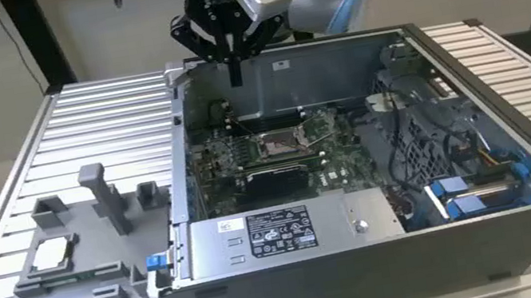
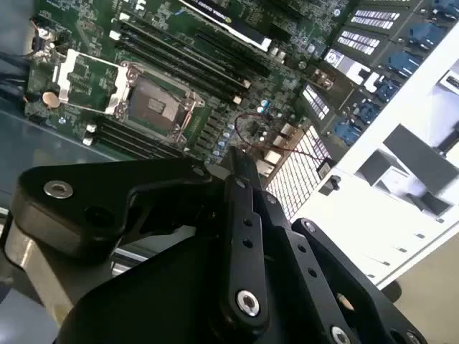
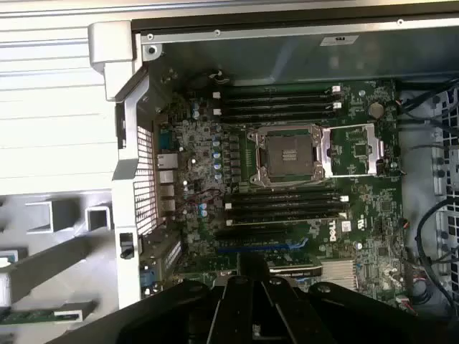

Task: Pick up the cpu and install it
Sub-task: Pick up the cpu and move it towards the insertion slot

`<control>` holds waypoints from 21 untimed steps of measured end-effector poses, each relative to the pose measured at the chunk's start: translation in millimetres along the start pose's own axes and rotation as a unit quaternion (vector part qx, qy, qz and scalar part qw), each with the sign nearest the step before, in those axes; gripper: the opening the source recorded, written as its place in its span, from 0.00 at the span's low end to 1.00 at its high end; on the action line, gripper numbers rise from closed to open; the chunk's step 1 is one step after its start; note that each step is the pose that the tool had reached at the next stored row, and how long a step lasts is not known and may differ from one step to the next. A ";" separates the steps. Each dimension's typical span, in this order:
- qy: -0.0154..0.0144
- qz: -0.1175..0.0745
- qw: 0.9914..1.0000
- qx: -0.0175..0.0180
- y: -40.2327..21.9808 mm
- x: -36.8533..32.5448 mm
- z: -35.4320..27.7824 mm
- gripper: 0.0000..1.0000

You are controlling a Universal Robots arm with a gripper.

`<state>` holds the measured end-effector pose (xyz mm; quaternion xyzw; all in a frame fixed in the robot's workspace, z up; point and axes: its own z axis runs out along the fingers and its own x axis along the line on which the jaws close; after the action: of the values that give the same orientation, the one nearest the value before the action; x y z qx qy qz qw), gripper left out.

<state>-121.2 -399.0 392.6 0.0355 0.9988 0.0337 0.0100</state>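
The cpu (image 1: 50, 254), a pale square chip, lies in the grey fixture (image 1: 73, 290) on the exterior view's left, outside the open computer case (image 1: 373, 277). On the motherboard the dark socket (image 1: 281, 143) (image 2: 154, 102) (image 3: 287, 154) is bare, with its metal load plate (image 3: 351, 149) (image 2: 86, 75) flipped open beside it. My gripper (image 1: 234, 71) (image 2: 241, 163) (image 3: 252, 264) hangs above the inside of the case, higher than the board and well away from the cpu. Its fingers are shut together with nothing between them.
A grey power supply box (image 1: 279, 232) fills the case front, with blue cables and brackets (image 1: 478, 190) toward the exterior view's right. Upright posts (image 1: 106, 196) rise from the fixture. A green memory stick (image 3: 43, 314) lies in the fixture. The slatted table (image 1: 77, 124) surrounds everything.
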 end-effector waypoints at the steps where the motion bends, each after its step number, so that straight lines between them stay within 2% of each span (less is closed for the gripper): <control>1: 0.000 0.000 1.000 0.000 0.0 0.0 0.0 0.00; 9: 0.000 0.000 1.000 -0.001 -0.2 1.5 0.0 0.00; 21: 0.000 0.000 1.000 -0.001 -1.0 13.7 -0.3 0.00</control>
<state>-134.9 -399.0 392.6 0.0355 0.9987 0.0347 0.0100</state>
